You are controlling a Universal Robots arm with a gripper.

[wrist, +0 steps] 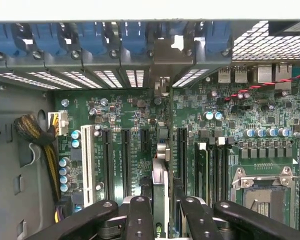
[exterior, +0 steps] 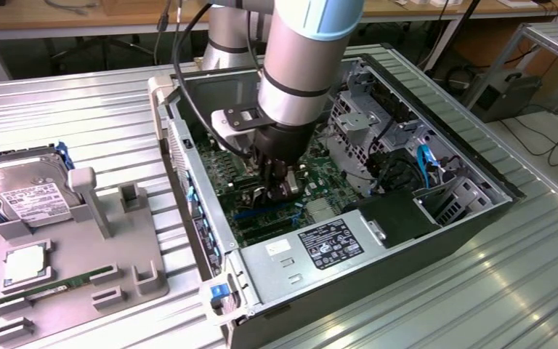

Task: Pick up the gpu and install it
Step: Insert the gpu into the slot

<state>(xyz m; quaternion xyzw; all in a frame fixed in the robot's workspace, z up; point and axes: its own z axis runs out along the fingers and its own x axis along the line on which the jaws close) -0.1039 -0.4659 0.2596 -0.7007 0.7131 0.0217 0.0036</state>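
Holding the gpu (wrist: 160, 170) edge-on between my gripper (wrist: 160, 212) fingers, long axis along the motherboard (wrist: 115, 115) slots, bracket end toward the case's rear wall; arm reaching straight down into the open case (exterior: 473, 182).

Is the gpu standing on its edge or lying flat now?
On edge: the gpu stands upright between the gripper fingers, above the motherboard.

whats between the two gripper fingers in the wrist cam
In the wrist view the gpu stands edge-on between the fingers, its pale bracket end reaching toward the case's rear slot covers, above the green motherboard.
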